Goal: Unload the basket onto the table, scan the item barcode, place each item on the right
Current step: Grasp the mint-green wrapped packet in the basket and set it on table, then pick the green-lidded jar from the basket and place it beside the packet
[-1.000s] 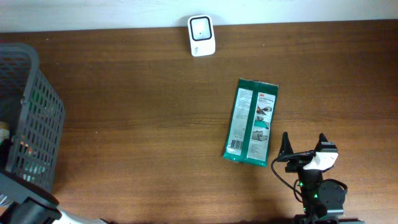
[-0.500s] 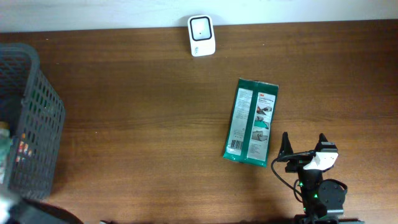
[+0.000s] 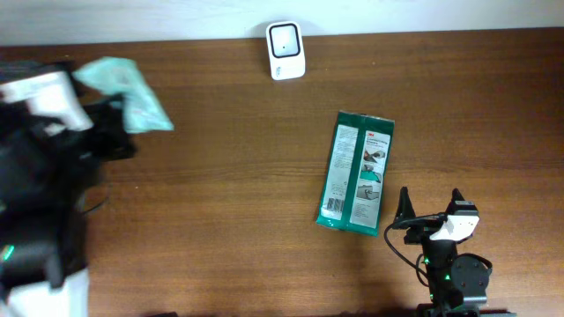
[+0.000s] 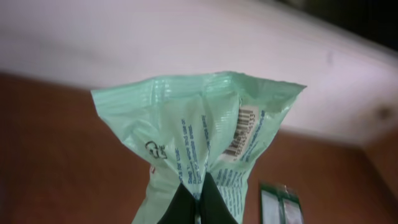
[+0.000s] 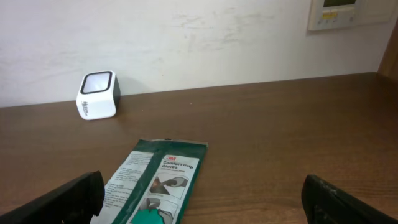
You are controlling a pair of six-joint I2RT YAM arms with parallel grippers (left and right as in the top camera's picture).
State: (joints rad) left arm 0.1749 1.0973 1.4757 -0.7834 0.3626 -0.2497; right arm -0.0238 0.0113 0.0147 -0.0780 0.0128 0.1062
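Observation:
A light green plastic packet [image 3: 123, 95] hangs in the air at the far left, with my left gripper [image 3: 107, 116] shut on its lower part. In the left wrist view the packet [image 4: 186, 130] fills the middle, its barcode [image 4: 242, 132] faces the camera, and the black fingertips [image 4: 198, 200] pinch it from below. The white scanner [image 3: 285, 50] stands at the table's back edge and also shows as the scanner [image 5: 97, 94] in the right wrist view. My right gripper [image 3: 430, 217] stands open near the front edge, holding nothing.
A dark green glove package [image 3: 356, 173] lies flat just left of the right gripper, and this glove package [image 5: 155, 180] sits between its fingers' line of sight. The left arm's black body [image 3: 40, 202] covers the table's left end. A white wall [image 5: 199, 37] runs behind.
The left arm has come up into view at the left with the light green packet in its grip and now hides the grey basket. The right arm has not moved.

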